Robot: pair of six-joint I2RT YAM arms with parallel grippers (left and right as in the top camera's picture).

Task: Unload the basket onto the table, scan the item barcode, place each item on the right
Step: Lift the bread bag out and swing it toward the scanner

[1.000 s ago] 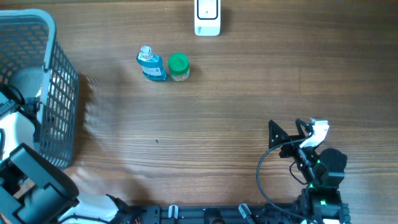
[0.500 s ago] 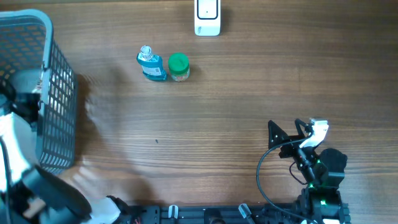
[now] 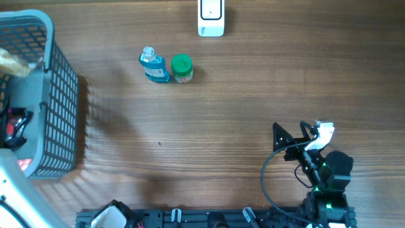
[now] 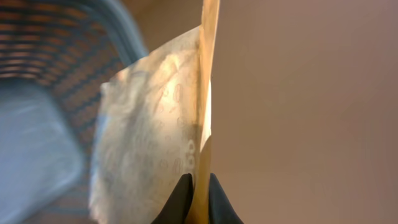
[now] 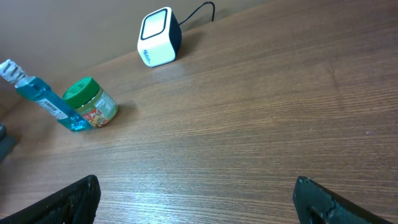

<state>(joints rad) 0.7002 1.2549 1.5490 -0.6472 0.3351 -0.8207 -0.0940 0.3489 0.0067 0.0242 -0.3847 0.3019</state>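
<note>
- The right gripper sits nearest the robot's edge of the wooden table, well apart from the basket, off to the basket's right. Its two dark fingers are spread wide with bare wood grain between them.
- The left gripper has two black fingertips pressed together on the lower edge of the paper packet, which they pinch.
- There is one packet. It is flat, of tan kraft paper seen edge-on, with a pale, crinkled face carrying faint printed marks. From overhead it is a tan blur at the basket's far left rim.
- There is one basket, of grey plastic lattice with a rounded rim. In the left wrist view it is only a blue-grey blur behind the packet.
- Only the overhead view shows a black cable tangle and a red-and-white scrap inside the basket, and only the left wrist view shows the pinch.
- Farther out, to the right of the basket, stand one clear blue bottle and one green-lidded jar, side by side.
- The right wrist view adds the jar's colourful label.
- Farthest from the basket is one white, rounded scanner. Its black cable shows only from the right wrist.
</note>
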